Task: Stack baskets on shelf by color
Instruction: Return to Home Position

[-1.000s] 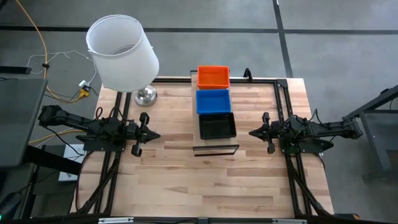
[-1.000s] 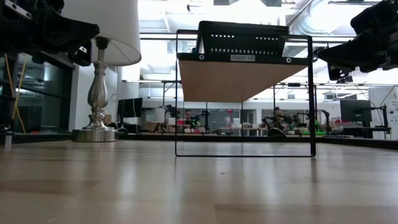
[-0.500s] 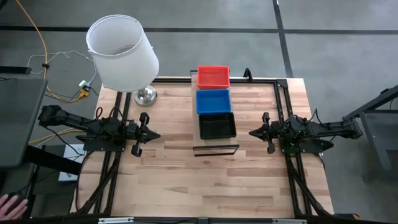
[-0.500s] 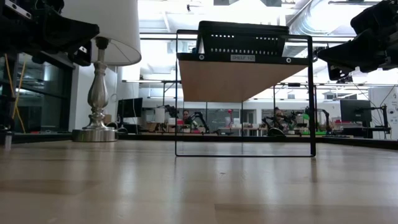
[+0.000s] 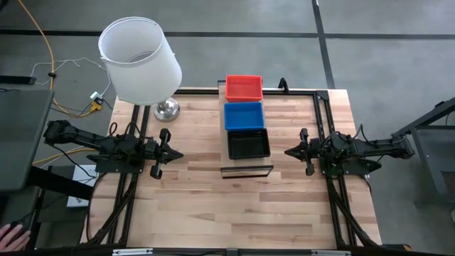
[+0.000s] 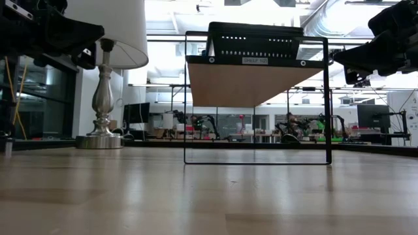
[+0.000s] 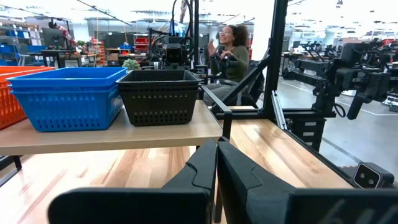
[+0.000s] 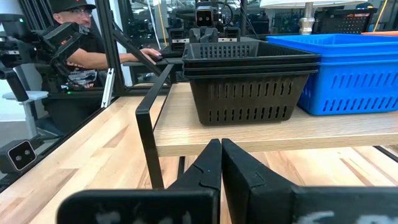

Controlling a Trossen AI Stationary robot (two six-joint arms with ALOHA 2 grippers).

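- Shelf point(image 5: 247, 163) stands in the middle of the butcher-block surface point(image 5: 213, 206), its light plank running lengthwise towards the far edge.
- A lamp point(image 5: 138, 60) with a big white shade sits near the surface's far left corner, off to the shelf's left.
- Every basket I can see is up on the plank, in three colour stacks in a row: the red stack point(image 5: 244, 87) at the far end, the blue stack point(image 5: 244, 116) in the middle and the black stack point(image 5: 248, 143) at the near end, each just beside the next.
- The left end effector point(image 5: 178, 154) hangs over the surface left of the shelf, about level with the black stack, its fingers pressed together on nothing.
- The right end effector point(image 5: 288, 151) faces it from the shelf's other side, fingers likewise together and empty.
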